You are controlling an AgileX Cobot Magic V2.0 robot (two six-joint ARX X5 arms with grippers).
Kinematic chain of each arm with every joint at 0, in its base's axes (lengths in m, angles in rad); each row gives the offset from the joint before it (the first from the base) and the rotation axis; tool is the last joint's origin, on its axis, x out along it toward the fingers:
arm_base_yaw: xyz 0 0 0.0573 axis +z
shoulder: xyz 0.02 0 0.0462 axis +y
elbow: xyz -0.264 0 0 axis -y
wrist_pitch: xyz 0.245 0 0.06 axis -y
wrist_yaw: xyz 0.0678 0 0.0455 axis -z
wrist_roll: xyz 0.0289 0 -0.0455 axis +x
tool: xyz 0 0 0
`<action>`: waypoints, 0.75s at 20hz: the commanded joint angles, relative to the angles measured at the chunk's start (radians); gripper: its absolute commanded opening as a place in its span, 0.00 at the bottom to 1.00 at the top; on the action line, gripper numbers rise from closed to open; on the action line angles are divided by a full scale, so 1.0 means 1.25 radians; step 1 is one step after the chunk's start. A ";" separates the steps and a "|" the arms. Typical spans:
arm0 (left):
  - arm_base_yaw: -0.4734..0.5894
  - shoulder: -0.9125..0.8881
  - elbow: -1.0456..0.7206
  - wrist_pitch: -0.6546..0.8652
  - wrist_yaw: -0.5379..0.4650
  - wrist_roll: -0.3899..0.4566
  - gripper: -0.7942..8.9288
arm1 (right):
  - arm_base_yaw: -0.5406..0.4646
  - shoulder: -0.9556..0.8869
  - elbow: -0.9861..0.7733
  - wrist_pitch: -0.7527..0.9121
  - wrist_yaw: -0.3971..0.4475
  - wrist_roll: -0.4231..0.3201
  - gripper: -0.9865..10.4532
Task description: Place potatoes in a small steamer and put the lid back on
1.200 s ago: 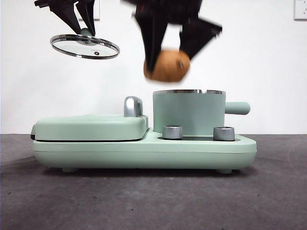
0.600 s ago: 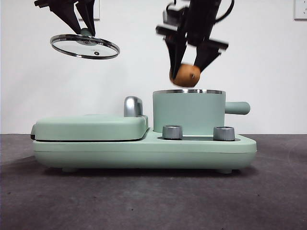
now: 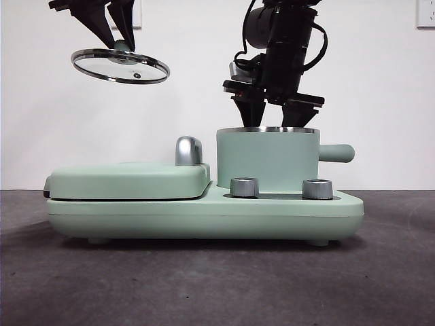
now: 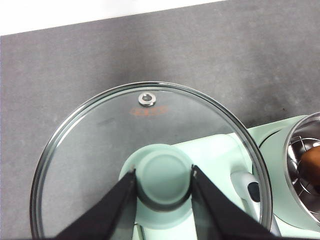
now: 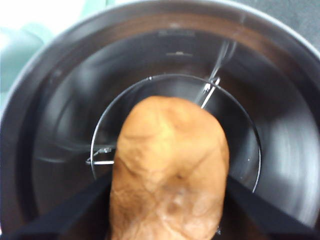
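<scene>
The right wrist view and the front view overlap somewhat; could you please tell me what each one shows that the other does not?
Only the right wrist view shows the potato, gripped by the right gripper inside the pot above a wire rack. Only the front view shows the lid held aloft by the left gripper, the griddle cover and two knobs. Both show the small steamer.

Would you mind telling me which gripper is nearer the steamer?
The right gripper: it reaches into the steamer with the potato. The left gripper holds the lid high off to the side.
</scene>
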 commanded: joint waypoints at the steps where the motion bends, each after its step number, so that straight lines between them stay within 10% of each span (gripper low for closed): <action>1: -0.008 -0.002 0.032 0.017 0.000 0.013 0.10 | 0.003 0.017 0.024 0.009 0.001 -0.009 0.42; 15: -0.112 0.005 0.032 0.019 0.000 0.011 0.10 | -0.024 -0.362 0.031 -0.179 0.049 -0.010 0.42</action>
